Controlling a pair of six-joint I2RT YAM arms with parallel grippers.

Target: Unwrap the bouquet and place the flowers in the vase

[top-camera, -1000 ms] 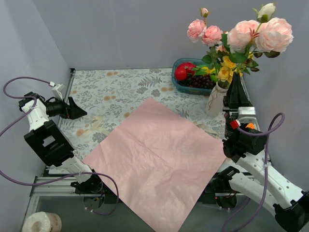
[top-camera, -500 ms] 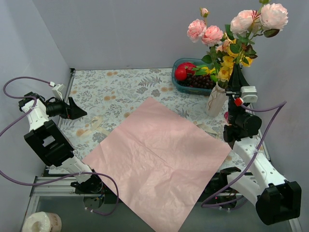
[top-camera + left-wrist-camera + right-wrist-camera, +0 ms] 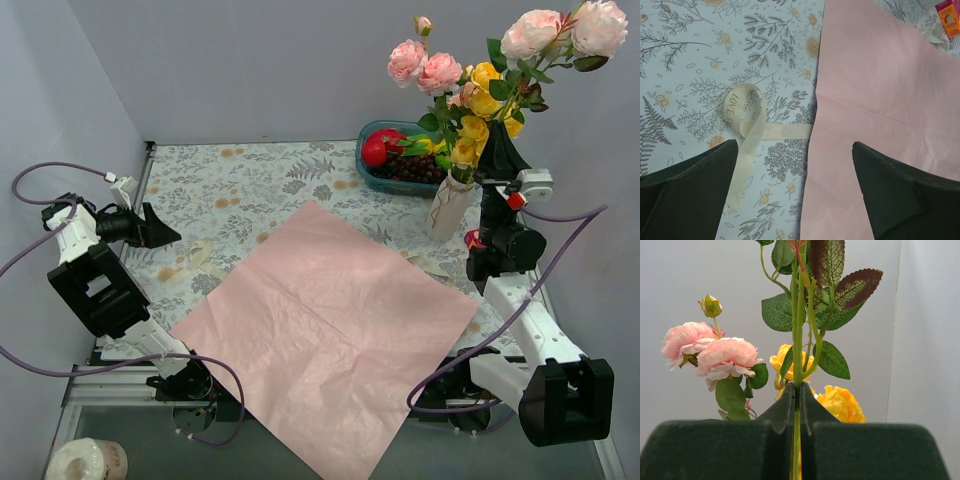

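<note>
1. Tabletop (image 3: 250,175): covered in a pale leaf-print cloth; it carries every item listed here except your pincers and the flowers in hand

2. Wrapping paper (image 3: 330,320): one sheet spread flat, pink face up, set as a diamond in the middle, its near corner past the tabletop's front edge

3. Flowers in hand (image 3: 565,30): a green stem with pale pink roses at the top and yellow blooms lower down, raised at the right rear, beside and above the vase; you cannot tell where its foot ends

4. Flowers in the vase (image 3: 425,65): pink roses, a bud and yellow blooms, standing upright

5. Fruit tub (image 3: 365,170): blue, at the back, just behind the vase, with red and dark fruit inside

6. Vase (image 3: 447,205): white, ribbed, upright by the paper's right corner

7. Ribbon (image 3: 195,265): cream, looped, lying loose at the paper's left edge

8. Your right pincer (image 3: 796,390): pointing up, pressed together on the green stem

9. Your left pincer (image 3: 795,145): spread wide, holding nothing, over the ribbon at the far left
</note>
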